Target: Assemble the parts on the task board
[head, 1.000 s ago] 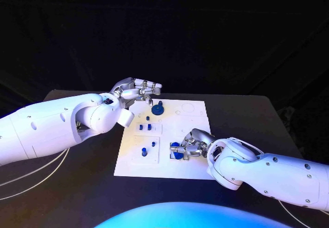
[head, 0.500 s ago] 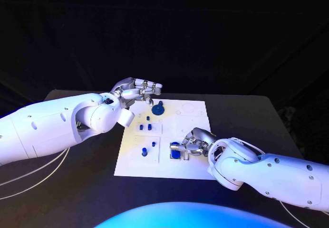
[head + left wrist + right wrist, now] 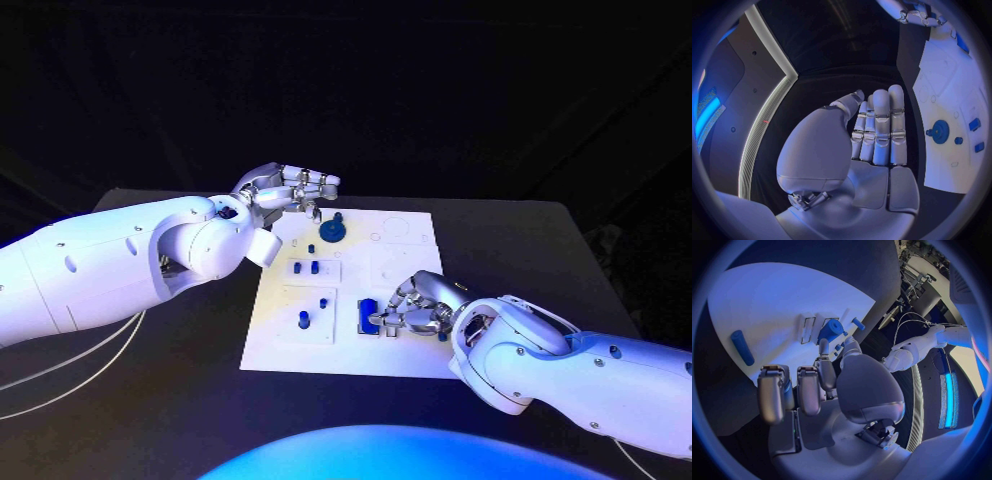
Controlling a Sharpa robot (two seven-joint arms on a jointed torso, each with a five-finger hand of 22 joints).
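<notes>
We found our right hand (image 3: 418,308) curled on the white board (image 3: 404,350), empty, just beside a blue bar (image 3: 366,311), while our left hand (image 3: 289,188) hung empty, fingers straight, near the blue gear (image 3: 332,231).

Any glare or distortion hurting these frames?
Head view: dark surround, the board bright but readable, its parts distinct. Left wrist view: fisheye bends the board edge; a bright strip glares beside the left hand. Right wrist view: blue cast, board edge curved.
</notes>
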